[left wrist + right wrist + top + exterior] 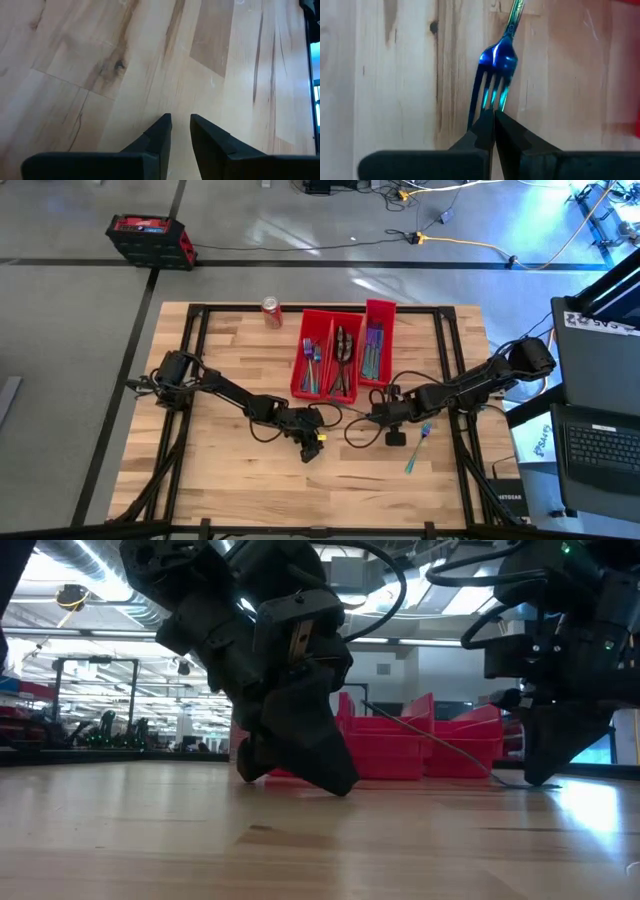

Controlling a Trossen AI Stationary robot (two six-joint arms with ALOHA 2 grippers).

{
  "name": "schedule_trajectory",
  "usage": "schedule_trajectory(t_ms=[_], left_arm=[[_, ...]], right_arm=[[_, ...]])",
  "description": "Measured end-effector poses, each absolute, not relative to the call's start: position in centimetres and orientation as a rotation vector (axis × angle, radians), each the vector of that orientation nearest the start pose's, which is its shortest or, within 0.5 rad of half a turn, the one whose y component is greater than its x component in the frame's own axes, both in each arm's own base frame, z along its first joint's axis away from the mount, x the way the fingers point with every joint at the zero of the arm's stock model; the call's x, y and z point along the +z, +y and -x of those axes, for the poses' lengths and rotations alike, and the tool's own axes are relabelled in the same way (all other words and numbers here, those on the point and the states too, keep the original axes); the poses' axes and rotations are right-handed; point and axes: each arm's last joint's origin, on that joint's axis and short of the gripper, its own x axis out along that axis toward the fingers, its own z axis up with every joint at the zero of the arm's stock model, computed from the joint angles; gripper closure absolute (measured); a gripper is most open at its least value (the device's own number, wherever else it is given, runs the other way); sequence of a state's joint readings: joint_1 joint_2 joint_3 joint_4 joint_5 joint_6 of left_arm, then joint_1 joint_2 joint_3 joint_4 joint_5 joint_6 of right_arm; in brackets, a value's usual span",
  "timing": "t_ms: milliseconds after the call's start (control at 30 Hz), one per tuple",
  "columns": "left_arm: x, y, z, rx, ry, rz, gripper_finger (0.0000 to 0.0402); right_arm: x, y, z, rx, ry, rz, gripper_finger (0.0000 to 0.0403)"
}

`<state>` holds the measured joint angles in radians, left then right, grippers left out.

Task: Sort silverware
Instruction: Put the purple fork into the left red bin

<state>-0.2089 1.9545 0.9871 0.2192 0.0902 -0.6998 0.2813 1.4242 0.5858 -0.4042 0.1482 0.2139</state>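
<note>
**Iridescent fork one of two left out of the bins**

Blue-teal tines are seen just ahead of the right gripper (493, 116), whose fingertips are shut on them. The fork (496, 75) is held up off the wooden table (395, 75), tines toward the fingers and handle running away from them. In the high view the right gripper (396, 435) is placed just beside another fork (417, 450), near the table's front right.

The left gripper (180, 127) is held low over bare wood near the table's middle, its fingers a narrow gap apart and empty; in the high view it (309, 448) is set well apart from that other fork.

Behind both grippers, three red bins (341, 352) are stood side by side. Forks, dark spoons and knives are already laid in them, one kind to each as far as can be told. A red soda can (271, 311) is stood to the left of the bins.

The pick-up of the held fork is judged to be done. The fingers are already shut on it, and it is still to be carried to the bin of forks (311, 360). Being thin and held only by its tines, the fork may slip out.

No brand or writing can be read on the can.
</note>
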Motion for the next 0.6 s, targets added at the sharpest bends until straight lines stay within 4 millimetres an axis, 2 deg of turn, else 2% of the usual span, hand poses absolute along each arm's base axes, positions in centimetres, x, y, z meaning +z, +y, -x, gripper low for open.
schedule_trajectory(t_ms=[400, 600], left_arm=[[11.5, -8.08, -36.94, 0.007, 0.815, 0.655, 0.0341], [11.5, -8.06, -36.95, 0.01, 0.814, 0.658, 0.0341]], right_arm=[[13.13, 5.89, -21.33, 0.17, 1.222, 0.234, 0.0403], [13.14, 5.9, -21.35, 0.188, 1.218, 0.255, 0.0403]])
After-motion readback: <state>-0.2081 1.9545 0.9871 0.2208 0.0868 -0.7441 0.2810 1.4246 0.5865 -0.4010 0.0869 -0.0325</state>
